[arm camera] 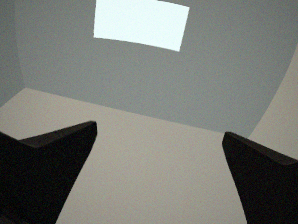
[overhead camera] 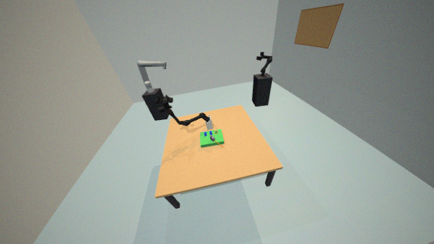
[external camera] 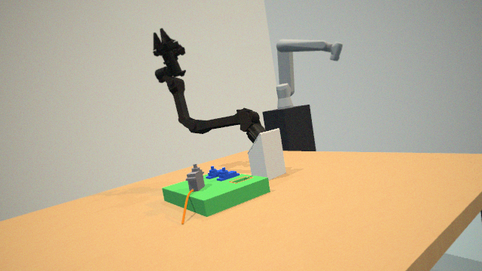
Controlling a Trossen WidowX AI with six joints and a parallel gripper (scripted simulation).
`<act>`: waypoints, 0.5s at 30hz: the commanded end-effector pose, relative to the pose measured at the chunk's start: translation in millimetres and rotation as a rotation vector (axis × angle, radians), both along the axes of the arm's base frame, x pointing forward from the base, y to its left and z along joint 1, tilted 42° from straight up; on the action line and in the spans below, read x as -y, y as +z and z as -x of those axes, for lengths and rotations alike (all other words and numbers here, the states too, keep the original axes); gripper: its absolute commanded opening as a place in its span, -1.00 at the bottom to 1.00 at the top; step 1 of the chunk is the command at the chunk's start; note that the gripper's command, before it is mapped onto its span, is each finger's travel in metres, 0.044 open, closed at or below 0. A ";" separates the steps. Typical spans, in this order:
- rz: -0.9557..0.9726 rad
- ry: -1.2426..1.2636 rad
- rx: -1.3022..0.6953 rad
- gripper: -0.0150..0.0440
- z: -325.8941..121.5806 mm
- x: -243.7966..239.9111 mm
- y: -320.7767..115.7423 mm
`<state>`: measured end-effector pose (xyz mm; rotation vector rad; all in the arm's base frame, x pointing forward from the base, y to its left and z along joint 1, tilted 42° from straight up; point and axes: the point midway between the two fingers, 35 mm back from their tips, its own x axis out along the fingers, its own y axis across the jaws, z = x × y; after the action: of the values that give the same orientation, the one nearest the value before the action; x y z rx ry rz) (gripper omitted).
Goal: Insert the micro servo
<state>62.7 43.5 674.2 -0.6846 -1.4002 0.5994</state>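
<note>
The grey micro servo [overhead camera: 212, 138] [external camera: 196, 181] stands upright on top of the green deck [overhead camera: 207, 144] [external camera: 237, 200], near its front left corner in the exterior view, with its shaft end up. Its orange cable [overhead camera: 219, 145] [external camera: 185, 208] hangs over the deck's edge down to the table. The marked pocket [overhead camera: 216, 131] [external camera: 241, 179], outlined in orange, is empty, at the deck's far side beside the blue servos. My gripper [external camera: 158, 35] [arm camera: 161, 133] is open and empty, raised high above and away from the deck, with its fingers pointing up.
Two blue servos [external camera: 212, 173] [external camera: 228, 175] sit in the deck. My arm's white base block [overhead camera: 209, 123] [external camera: 268, 154] stands behind the deck on the wooden table [overhead camera: 217, 169] [external camera: 301, 226]. A grey arm [overhead camera: 143, 72] [external camera: 286, 71] and another black arm [overhead camera: 266, 64] stand on pedestals beyond the table.
</note>
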 end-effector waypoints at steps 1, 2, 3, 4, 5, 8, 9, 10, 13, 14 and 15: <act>0.094 -0.014 0.009 1.00 24.4 -37.8 -10.5; 0.106 -0.019 0.013 1.00 26.8 -41.7 -13.2; 0.123 -0.024 0.011 1.00 29.8 -48.2 -15.5; 0.140 -0.031 0.010 1.00 32.7 -55.0 -18.2; 0.158 -0.037 0.007 1.00 35.5 -62.3 -21.0; 0.212 -0.055 -0.003 1.00 42.1 -83.5 -30.0; 0.233 -0.062 -0.006 1.00 44.4 -91.9 -34.1; 0.254 -0.071 -0.012 1.00 45.7 -99.5 -37.9; 0.309 -0.095 -0.033 1.00 47.8 -120.6 -49.3; 0.326 -0.105 -0.039 1.00 48.0 -127.4 -53.1; 0.337 -0.116 -0.046 1.00 47.1 -132.0 -56.4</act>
<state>18.1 150.4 632.0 -0.9494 -1.2654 0.7348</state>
